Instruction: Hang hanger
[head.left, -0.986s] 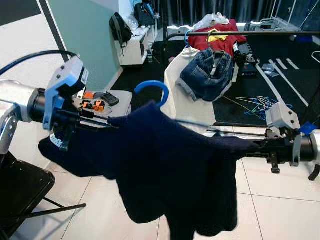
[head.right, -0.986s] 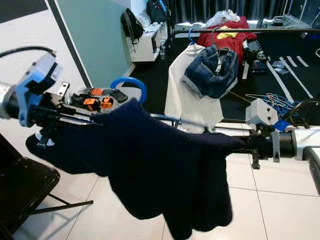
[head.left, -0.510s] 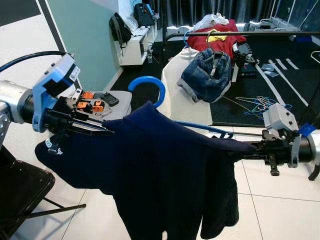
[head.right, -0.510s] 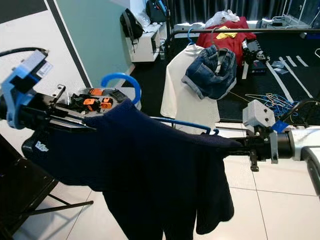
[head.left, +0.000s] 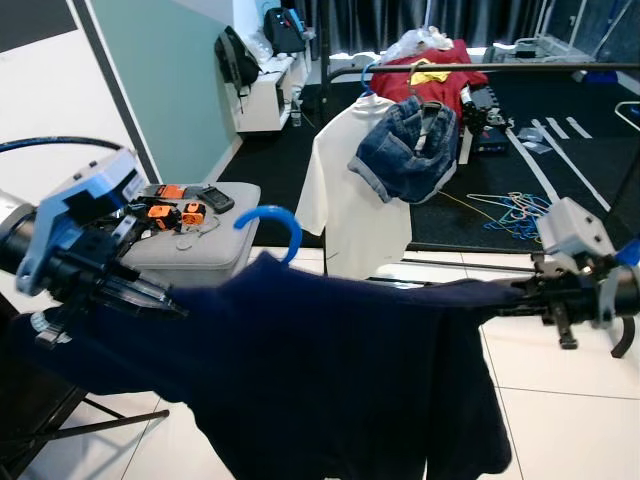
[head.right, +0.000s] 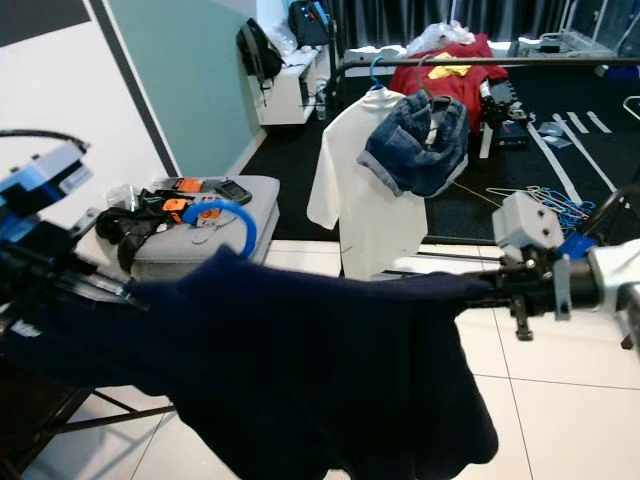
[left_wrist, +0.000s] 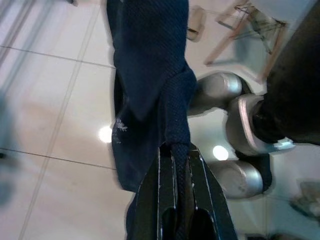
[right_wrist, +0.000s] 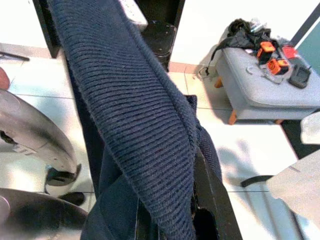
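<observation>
The left gripper is pinched tight on one end of a dark blue sweater. In the left wrist view the cloth sits squeezed between its two black fingers and trails away from the tips toward the floor. The right gripper holds the other end. In the right wrist view the ribbed knit lies over and between its jaws, so it looks clamped on the cloth too.

The sweater stretches flat from one set of jaws across to the other, and its lower part hangs down below both. The sweater's long way runs side to side, from jaw to jaw.

The blue hanger is inside the sweater. Its curved hook pokes up out of the top edge, between the two grippers but much closer to the left one. So the left arm is the nearer one to the hook.

Farther off, past both jaws and up higher, is the black clothes rail. A white T-shirt and a pair of blue jeans already hang on it. The rail also runs side to side, the same way as the stretched sweater.

I think the hook must go forward and up to reach the rail. It is well apart from it now. A grey stool with small things on it sits beyond the left jaws.
</observation>
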